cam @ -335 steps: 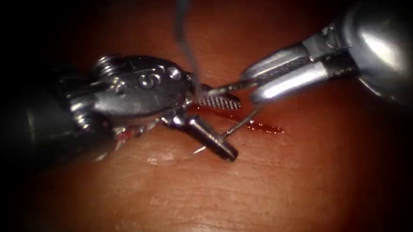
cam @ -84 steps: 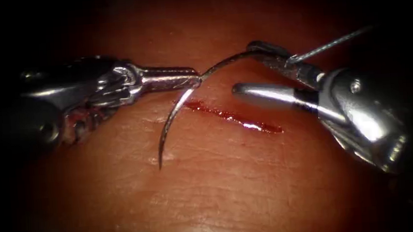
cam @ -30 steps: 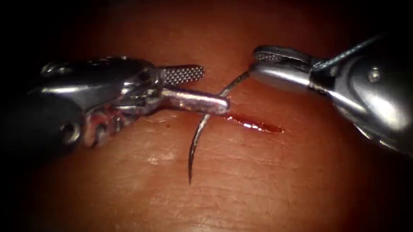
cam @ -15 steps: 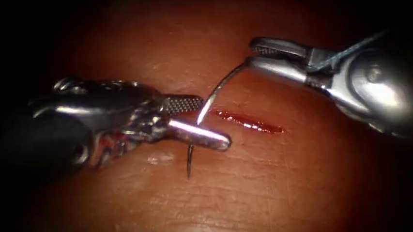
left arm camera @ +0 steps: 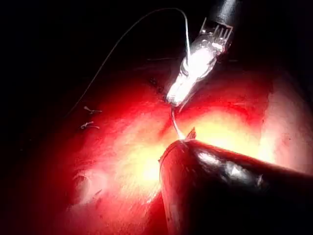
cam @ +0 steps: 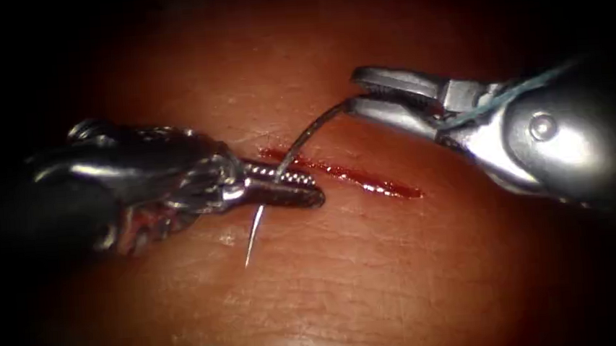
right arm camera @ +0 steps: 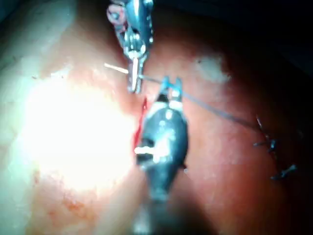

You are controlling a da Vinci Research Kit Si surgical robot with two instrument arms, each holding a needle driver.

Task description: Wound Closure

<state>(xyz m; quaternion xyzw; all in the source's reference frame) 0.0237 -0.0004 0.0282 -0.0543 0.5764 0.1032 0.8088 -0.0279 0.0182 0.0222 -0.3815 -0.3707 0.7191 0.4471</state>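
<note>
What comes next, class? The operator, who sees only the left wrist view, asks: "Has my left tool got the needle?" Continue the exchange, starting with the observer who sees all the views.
Observer: Yes. In the endoscope view the left tool has its jaws shut on the needle near mid-curve.
Operator: Where is the tip?
Observer: It is free above the tissue, just past the left end of the cut, and not in the tissue.
Operator: And the right tool?
Observer: The right tool has its jaws open, and the needle's tail end sits at the tip of the lower one.
</note>
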